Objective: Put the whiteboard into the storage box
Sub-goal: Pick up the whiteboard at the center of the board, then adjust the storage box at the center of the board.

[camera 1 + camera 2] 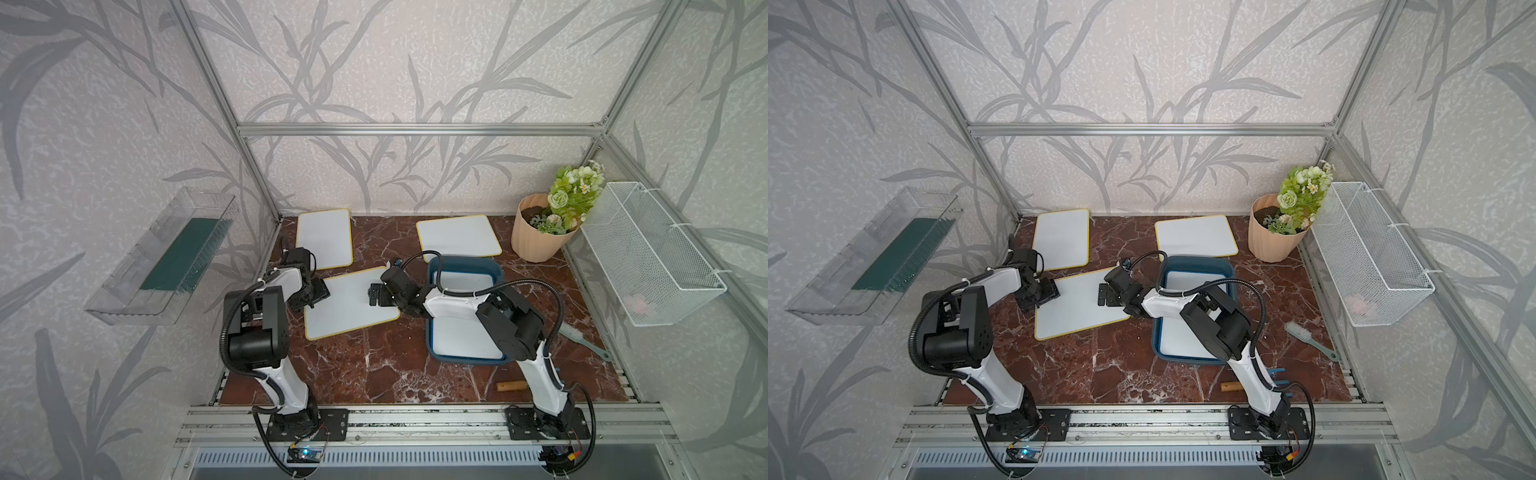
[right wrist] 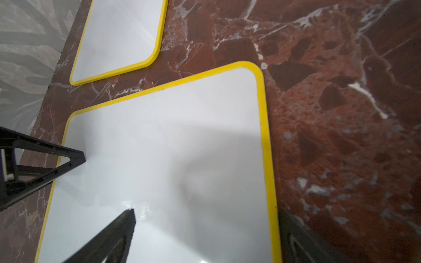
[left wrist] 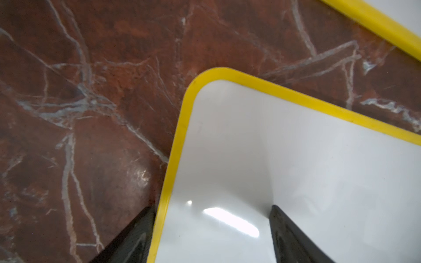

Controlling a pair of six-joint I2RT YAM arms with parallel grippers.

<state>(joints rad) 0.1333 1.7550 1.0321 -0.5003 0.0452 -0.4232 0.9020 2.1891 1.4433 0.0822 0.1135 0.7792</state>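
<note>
Overhead, with 12 o'clock at the back wall: a flat white rectangular whiteboard with a yellow plastic rim (image 1: pixel 349 309) lies on the red-brown marble tabletop (image 1: pixel 374 370), slightly skewed, just toward 9 o'clock of the table's middle. I have the left gripper (image 1: pixel 318 296) at the board's 9 o'clock edge. The left wrist view shows its jaws released: one black finger (image 3: pixel 134 241) is outside the rim over the marble and the other is over the white face, with the rim between them. The right gripper (image 1: pixel 373 295) sits at the 3 o'clock edge, spread wide. In the right wrist view one finger (image 2: pixel 114 239) is over the white face and the other is beyond the rim. Neither pincer grasps the board, and I cannot tell whether any fingertip touches it.

The storage box (image 1: pixel 465 266), a shallow dark teal-blue plastic tray with rounded corners, stands just beside the board at 3 o'clock, partly under my right arm. A second whiteboard (image 1: pixel 461 340) lies flat inside it. A third whiteboard (image 1: pixel 324 239) lies at 11 o'clock and a fourth whiteboard (image 1: pixel 459 237) at 1 o'clock, just behind the box. A ribbed peach flowerpot (image 1: pixel 536 241) holding green artificial flowers stands at 2 o'clock.
</note>
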